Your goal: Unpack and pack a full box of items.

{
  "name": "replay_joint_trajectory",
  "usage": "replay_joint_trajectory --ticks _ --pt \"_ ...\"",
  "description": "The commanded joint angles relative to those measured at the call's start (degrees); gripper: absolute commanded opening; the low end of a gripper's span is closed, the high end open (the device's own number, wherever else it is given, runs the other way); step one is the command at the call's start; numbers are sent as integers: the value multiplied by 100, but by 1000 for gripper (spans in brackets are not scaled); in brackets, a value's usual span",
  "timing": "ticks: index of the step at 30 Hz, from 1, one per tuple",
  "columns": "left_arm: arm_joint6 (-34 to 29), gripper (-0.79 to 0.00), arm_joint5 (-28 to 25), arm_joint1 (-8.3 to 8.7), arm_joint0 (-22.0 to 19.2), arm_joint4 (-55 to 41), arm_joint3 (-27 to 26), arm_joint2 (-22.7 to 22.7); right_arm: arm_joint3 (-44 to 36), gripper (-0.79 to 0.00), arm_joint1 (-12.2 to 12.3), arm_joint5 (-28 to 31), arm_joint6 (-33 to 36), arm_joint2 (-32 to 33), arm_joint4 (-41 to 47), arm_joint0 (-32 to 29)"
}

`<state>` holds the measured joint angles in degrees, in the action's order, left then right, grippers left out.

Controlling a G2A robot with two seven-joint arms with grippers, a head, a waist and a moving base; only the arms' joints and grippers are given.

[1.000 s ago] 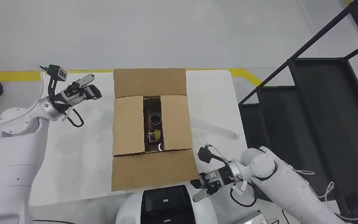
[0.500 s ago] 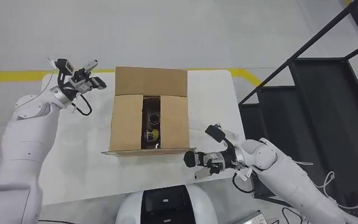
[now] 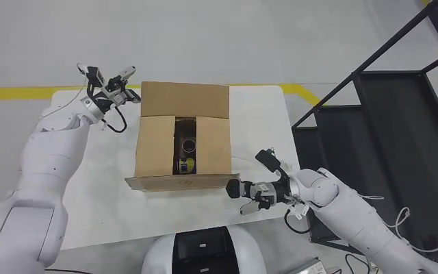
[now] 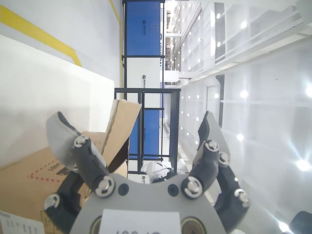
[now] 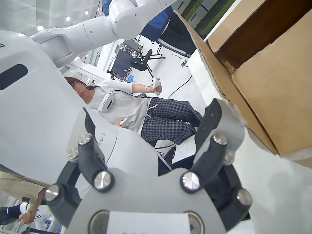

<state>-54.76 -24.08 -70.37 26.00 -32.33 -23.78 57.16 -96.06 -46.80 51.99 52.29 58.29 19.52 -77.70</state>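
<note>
Cardboard box (image 3: 156, 147) sat mid-table (image 3: 96, 185), items (image 3: 188, 156) showed between its side flaps, left gripper (image 3: 129, 85) hung spread and empty at its 10 o'clock corner, right gripper (image 3: 238, 195) spread, empty, at 5 o'clock beside the raised near flap (image 3: 181, 182)

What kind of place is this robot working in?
Probably a robot test area inside a big warehouse-like hall. A yellow painted line marks the grey floor, a black metal shelf rack stands beside the white table, and blue panels in black frames stand farther off.
</note>
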Motion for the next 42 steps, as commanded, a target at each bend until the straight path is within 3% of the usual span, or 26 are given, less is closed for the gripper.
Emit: replay_joint_trajectory --ticks 1,7,16,32,42 --pt "78 0 -48 -83 -52 15 101 -67 -8 0 16 10 -9 34 -8 -14" --pt "-351 0 -237 -232 -133 -430 357 14 -78 0 61 31 -31 103 -17 -73" --pt "-1912 0 -632 -101 -104 -1202 504 497 -21 0 33 -37 -93 28 -81 87" --pt "-2978 0 432 523 1155 -753 -1814 1067 282 0 -273 -1261 -1396 -257 -1806 691" --pt "-3222 0 677 795 1616 -229 -2377 1260 224 0 -328 -1785 -1547 -264 -2303 659"
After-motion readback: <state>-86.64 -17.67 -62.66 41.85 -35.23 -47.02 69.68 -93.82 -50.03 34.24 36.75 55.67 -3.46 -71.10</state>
